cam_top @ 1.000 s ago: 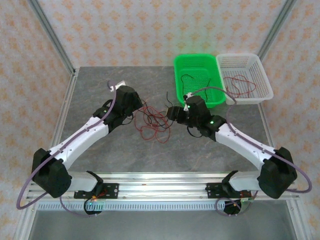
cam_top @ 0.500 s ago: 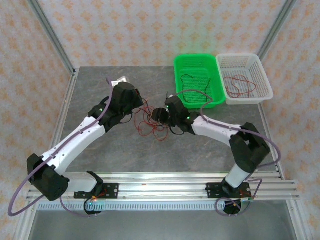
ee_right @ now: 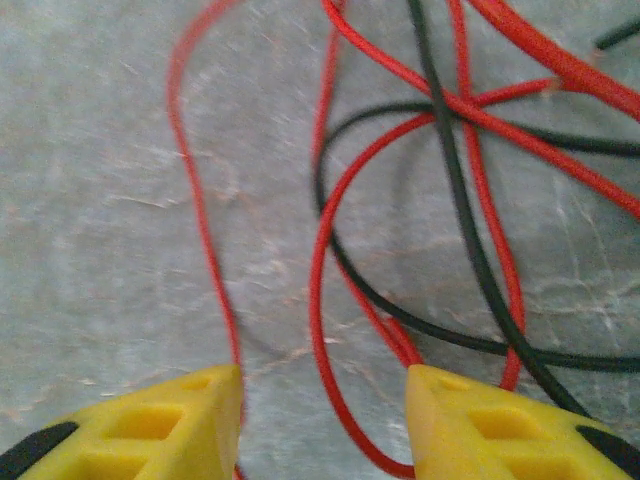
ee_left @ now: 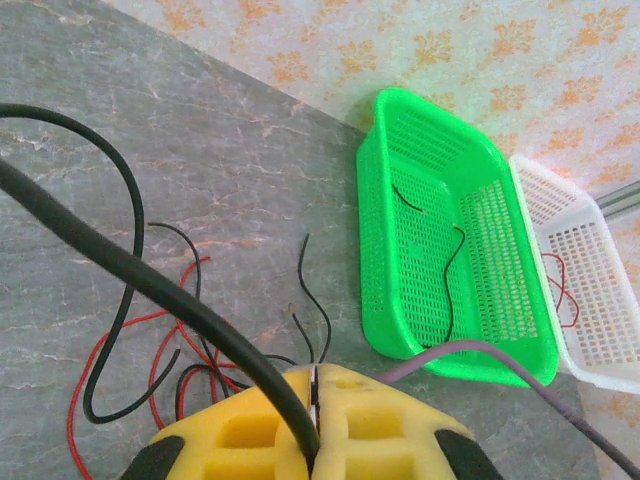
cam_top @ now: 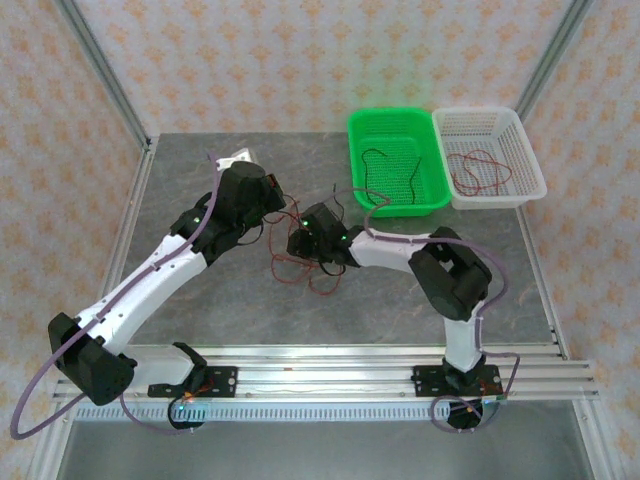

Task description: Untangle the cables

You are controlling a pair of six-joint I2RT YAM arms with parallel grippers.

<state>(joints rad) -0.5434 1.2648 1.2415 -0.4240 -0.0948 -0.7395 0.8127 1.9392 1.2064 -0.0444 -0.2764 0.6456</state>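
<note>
Cables (ee_right: 440, 112) under right gripper (ee_right: 325, 400)

Overhead and both close wrist cameras apparently share the cables (cam_top: 290, 268).

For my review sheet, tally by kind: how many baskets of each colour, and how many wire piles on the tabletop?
Green plastic mesh basket: 1
White plastic mesh basket: 1
Tangled pile of thin red and black wires: 1 (strands too interlaced to count)
Total: 3
</note>
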